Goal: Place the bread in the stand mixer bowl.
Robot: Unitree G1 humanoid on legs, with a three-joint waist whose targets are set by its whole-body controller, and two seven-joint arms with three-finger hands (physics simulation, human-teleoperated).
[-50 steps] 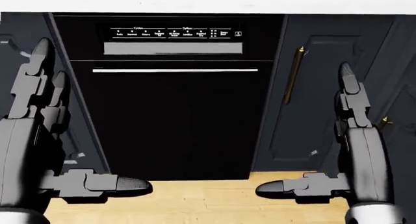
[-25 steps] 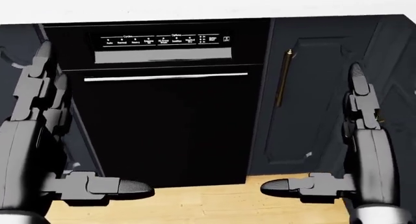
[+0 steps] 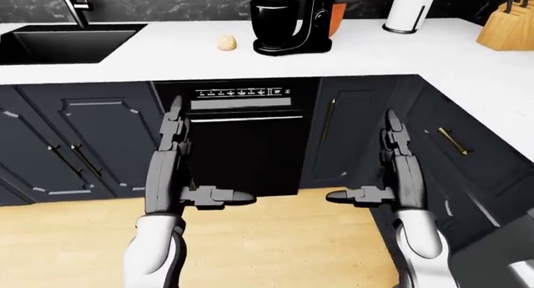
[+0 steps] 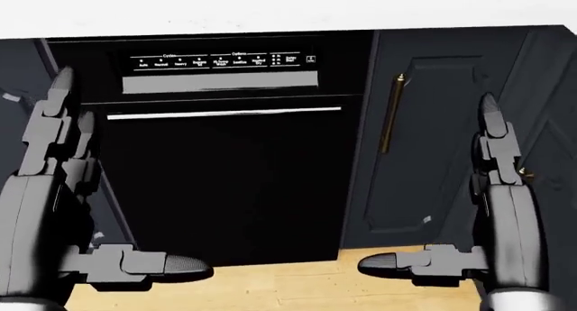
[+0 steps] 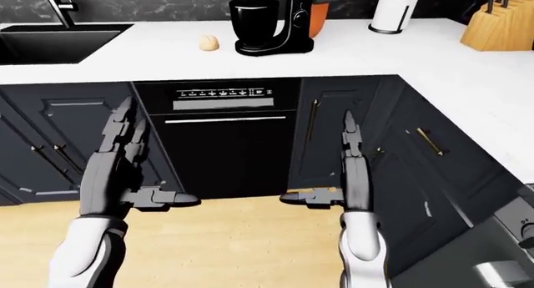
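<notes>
A big white tabletop (image 3: 350, 53) runs across the top of the left-eye view and bends down the right side. Under it are dark blue cupboard doors (image 3: 79, 141) with gold handles, and below them is a yellow wood floor (image 3: 275, 244). In the middle of the cupboards sits a black dishwasher (image 3: 242, 144) with a silver bar across its door. A black sink (image 3: 67, 44) with a silver tap is set into the tabletop at the top left. The black stand mixer (image 3: 292, 22) stands on the tabletop above the dishwasher, and its black bowl (image 3: 273, 15) sits in it on the left side. A white paper roll (image 3: 410, 9) stands to the right of the mixer, and a wooden knife block (image 3: 508, 28) is in the top right corner. The bread (image 3: 226, 43), a small round pale bun, lies on the tabletop just to the left of the mixer, not in the bowl. The left robot hand (image 3: 188, 169) and the right robot hand (image 3: 380, 166) are held up low before the dishwasher, far from the bread. Both are open and hold nothing, with fingers pointing up and thumbs pointing toward each other.
</notes>
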